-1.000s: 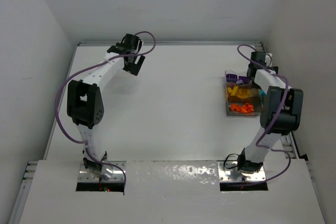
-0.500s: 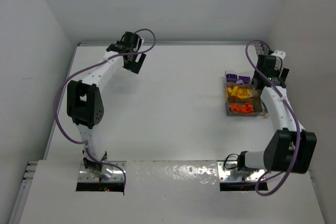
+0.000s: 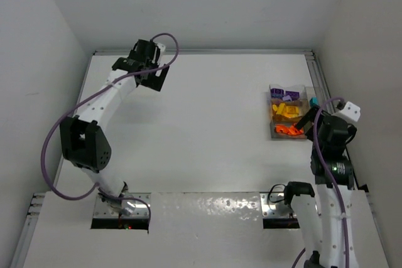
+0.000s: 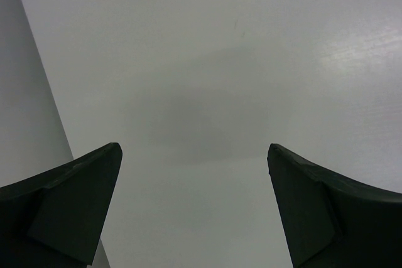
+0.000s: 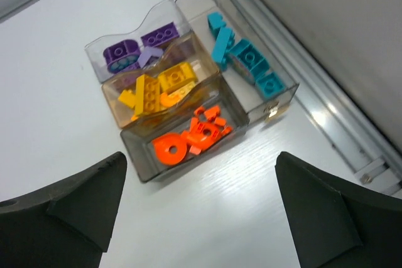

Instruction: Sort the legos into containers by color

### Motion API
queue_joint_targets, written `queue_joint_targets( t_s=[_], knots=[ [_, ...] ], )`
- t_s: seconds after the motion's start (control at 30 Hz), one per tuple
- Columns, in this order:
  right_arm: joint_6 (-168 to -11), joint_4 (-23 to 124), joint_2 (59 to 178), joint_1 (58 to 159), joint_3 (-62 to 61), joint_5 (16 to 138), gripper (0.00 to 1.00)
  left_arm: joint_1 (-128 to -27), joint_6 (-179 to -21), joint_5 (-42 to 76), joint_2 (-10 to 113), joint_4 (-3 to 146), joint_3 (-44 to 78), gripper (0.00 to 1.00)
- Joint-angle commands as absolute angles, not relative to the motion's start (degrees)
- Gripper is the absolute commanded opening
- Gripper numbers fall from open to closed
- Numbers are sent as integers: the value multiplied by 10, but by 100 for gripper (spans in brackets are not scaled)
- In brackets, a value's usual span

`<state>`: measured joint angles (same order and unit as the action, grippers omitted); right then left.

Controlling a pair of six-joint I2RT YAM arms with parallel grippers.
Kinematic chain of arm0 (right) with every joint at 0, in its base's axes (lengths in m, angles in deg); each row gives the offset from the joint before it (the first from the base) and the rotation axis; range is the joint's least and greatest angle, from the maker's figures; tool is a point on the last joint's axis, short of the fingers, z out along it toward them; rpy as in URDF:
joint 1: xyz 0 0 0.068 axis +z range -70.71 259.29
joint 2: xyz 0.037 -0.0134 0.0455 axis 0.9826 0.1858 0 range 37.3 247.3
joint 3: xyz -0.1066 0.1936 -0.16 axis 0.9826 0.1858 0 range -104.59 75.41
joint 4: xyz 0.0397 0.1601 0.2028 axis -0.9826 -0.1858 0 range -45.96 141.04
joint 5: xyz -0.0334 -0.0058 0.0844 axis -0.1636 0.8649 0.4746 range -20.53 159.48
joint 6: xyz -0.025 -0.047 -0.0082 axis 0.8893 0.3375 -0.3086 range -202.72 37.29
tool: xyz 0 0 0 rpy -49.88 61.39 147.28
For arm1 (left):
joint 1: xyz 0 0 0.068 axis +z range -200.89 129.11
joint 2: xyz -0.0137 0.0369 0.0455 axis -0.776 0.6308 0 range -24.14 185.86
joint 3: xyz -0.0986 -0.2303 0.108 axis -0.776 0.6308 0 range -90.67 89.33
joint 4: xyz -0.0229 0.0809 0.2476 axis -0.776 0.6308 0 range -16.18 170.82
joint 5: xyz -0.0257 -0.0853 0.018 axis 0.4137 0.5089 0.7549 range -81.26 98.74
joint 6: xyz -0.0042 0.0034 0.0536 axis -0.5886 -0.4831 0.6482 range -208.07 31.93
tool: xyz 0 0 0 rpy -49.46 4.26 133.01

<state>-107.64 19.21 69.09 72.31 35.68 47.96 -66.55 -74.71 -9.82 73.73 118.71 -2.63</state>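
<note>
My left arm reaches toward the far left corner, left gripper (image 4: pixel 195 155) tipped down over the table (image 4: pixel 207 61), jaws wide apart on nothing. My right arm stands folded at the right edge, right gripper (image 5: pixel 201 161) spread wide and empty above the containers' (image 5: pixel 135 152) near side, with the legos (image 5: pixel 188 139) inside, one colour per bin

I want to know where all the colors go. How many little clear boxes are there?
4, joined together: the purple-brick box, yellow-brick box and orange-brick box in a row, and the long teal-brick box alongside them. None seem hidden.
</note>
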Motion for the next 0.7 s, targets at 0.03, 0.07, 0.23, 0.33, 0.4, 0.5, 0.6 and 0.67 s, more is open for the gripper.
queue_joint_targets(
  t_s=[0.03, 0.07, 0.23, 0.33, 0.4, 0.5, 0.6, 0.67],
  knots=[
    [-1180, 107, 623, 724, 368, 505, 99, -660, -756, -25, 659, 1192, 28, 100],
    [-1185, 100, 607, 724, 369, 502, 99, -660, -755, -7, 632, 1193, 36, 100],
    [-1175, 81, 509, 724, 377, 508, 99, -660, -730, 13, 514, 1163, 153, 100],
    [-1180, 59, 481, 724, 379, 513, 99, -660, -704, 24, 420, 1132, 258, 100],
    [-1200, 33, 474, 724, 380, 518, 99, -659, -708, 23, 352, 1109, 328, 100],
    [-1216, 1, 457, 724, 388, 522, 99, -660, -711, 12, 274, 1070, 404, 100],
    [-1208, -5, 428, 724, 404, 529, 99, -660, -715, -16, 200, 1031, 457, 100],
    [-1205, -1, 409, 724, 410, 530, 99, -661, -723, -24, 177, 1018, 479, 100]
  ],
)
